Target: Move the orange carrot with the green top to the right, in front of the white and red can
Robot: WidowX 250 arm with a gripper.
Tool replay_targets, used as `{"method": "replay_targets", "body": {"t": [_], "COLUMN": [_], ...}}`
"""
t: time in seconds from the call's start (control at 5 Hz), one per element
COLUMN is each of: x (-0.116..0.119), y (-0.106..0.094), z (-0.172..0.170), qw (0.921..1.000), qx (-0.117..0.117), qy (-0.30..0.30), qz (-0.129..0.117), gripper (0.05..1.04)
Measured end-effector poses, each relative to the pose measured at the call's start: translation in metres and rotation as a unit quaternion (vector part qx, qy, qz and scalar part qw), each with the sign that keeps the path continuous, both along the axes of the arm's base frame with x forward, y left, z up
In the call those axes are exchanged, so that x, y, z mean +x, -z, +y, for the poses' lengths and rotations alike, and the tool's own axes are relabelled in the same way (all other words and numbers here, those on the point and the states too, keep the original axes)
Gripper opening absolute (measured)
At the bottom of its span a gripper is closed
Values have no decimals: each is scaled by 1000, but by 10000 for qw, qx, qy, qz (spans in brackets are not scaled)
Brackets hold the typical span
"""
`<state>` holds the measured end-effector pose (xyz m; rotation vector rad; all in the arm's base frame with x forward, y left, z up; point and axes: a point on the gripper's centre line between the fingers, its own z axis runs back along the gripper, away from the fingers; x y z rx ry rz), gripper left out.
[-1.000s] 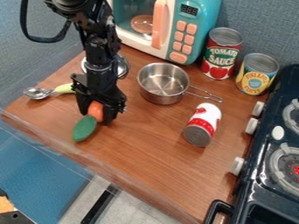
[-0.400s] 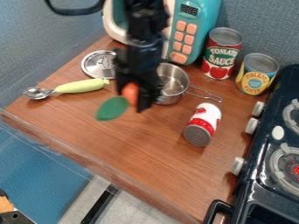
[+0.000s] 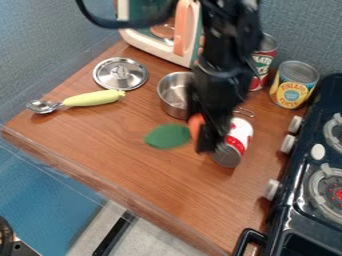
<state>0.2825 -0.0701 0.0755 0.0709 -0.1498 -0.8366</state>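
The black gripper [image 3: 202, 132] hangs over the middle of the wooden counter, shut on a toy carrot. The carrot's orange body [image 3: 196, 126] shows between the fingers, and its green leafy top [image 3: 167, 136] sticks out to the left. Right behind the gripper lies a white and red can [image 3: 240, 136] on its side, partly covered by it. A steel saucepan [image 3: 172, 95] stands just beyond, its right part hidden by the arm.
At the left are a round metal lid [image 3: 120, 73] and a green-handled scoop [image 3: 91, 98]. A toy microwave [image 3: 157, 47], a tomato can [image 3: 262, 65] and a pineapple can [image 3: 294, 85] stand at the back. The black stove [image 3: 300, 197] borders the right side.
From the counter's left side, my gripper has moved right with the carrot, whose green top now points left. The lid and scoop handle have come into full view.
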Motion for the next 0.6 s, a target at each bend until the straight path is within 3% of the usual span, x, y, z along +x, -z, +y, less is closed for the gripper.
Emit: {"method": "replay_targets", "body": {"t": [0.2, 0.4, 0.6], "x": [-9, -9, -16], "y": [17, 27, 47], "z": [-15, -15, -17], "qw": [9921, 9846, 9760], "qx": [176, 261, 208], "qy": [1211, 1686, 2026], "qz": [269, 390, 775], "gripper": [737, 737, 737]}}
